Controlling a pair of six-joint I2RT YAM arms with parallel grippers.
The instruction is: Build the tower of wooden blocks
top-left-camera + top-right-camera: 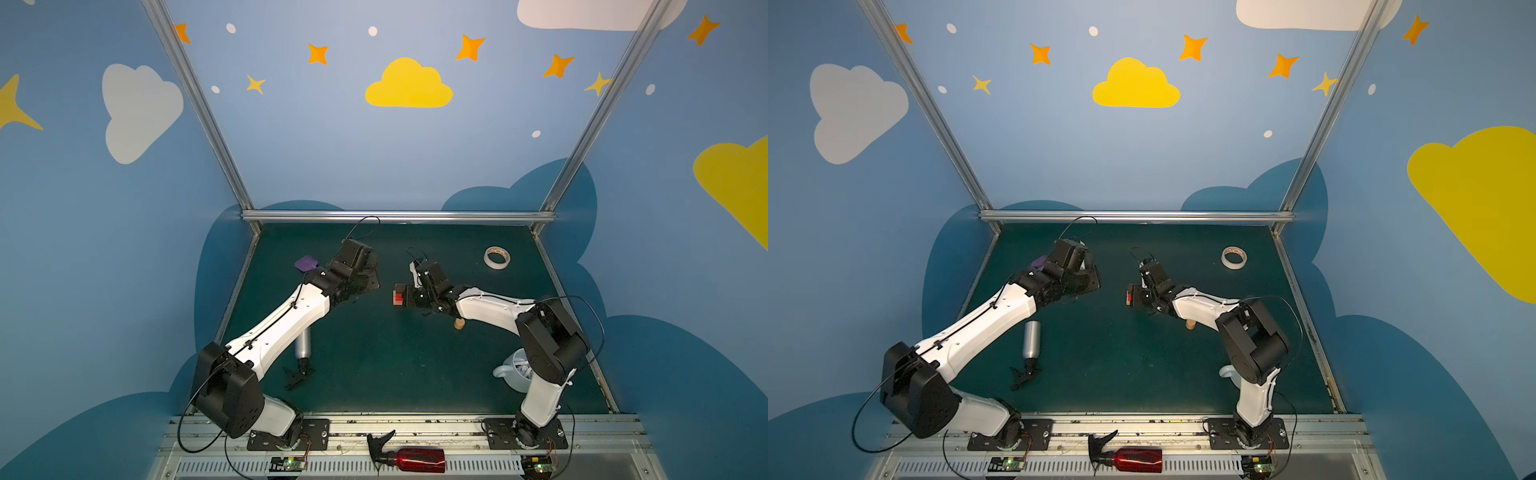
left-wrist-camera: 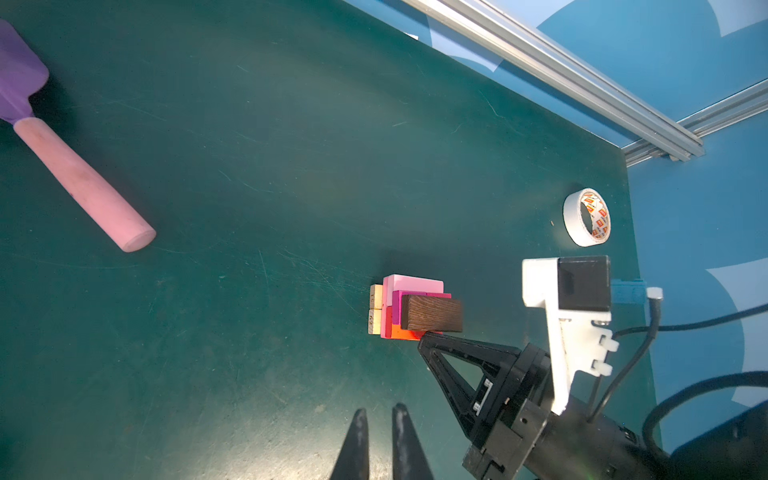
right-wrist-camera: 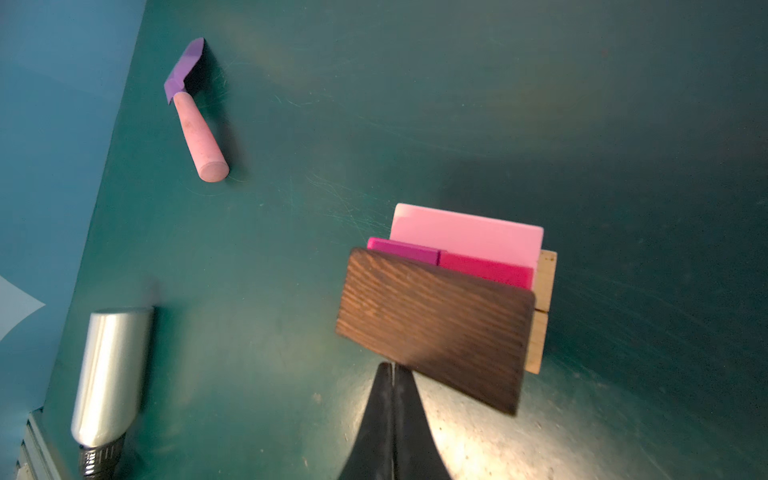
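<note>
Capping step. Tower (image 2: pixel 409 309) stands mid-bench (image 1: pixel 374 365); dark brown block (image 3: pixel 436 328) sits skewed on top. My right jaws (image 3: pixel 392 374) clenched, empty, tips at its edge: judged squaring it. Left jaws (image 2: pixel 380 436) nearly closed, empty. Next: tan cylinder (image 1: pixel 459 323), beside my right arm. Mug (image 1: pixel 515 374) contents unclear.

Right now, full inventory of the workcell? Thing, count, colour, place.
tower: one, tan base, pink, magenta, red layers, mid table
brown block: one, dark brown, lying on top of the tower, askew
cylinder: one, tan, on the table beside the right arm
spatula: one, purple with pink handle, far left of table
tape roll: one, white, far right of table
spray bottle: one, silver with black nozzle, lying near left arm
mug: one, pale blue, behind right arm
red bottle: one, front rail
left gripper: nearly closed, empty
right gripper: shut, tips at the brown block's edge
</note>
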